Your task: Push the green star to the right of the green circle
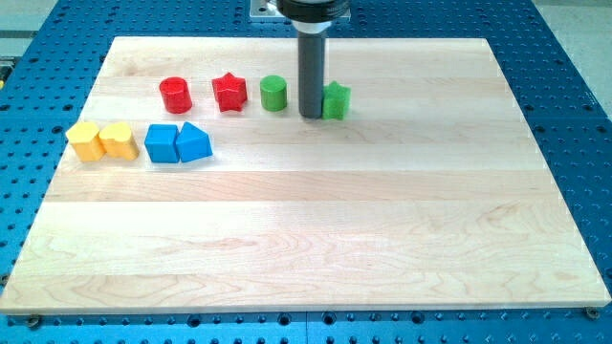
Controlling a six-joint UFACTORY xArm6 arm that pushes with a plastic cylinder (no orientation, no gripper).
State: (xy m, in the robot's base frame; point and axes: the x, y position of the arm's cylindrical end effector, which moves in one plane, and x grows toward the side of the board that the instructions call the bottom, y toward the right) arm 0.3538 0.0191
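The green star (pixel 337 100) lies near the view's top, right of centre. The green circle (pixel 274 93) stands to its left, with a gap between them. My tip (pixel 312 116) rests on the board in that gap, touching or almost touching the star's left side. The rod hides part of the star's left edge.
A red star (pixel 229 92) and a red circle (pixel 176 95) stand left of the green circle in the same row. Below them at the view's left are two yellow blocks (pixel 85 140) (pixel 119 139), a blue cube (pixel 162 142) and a blue triangular block (pixel 194 142). The wooden board (pixel 306 239) lies on a blue perforated table.
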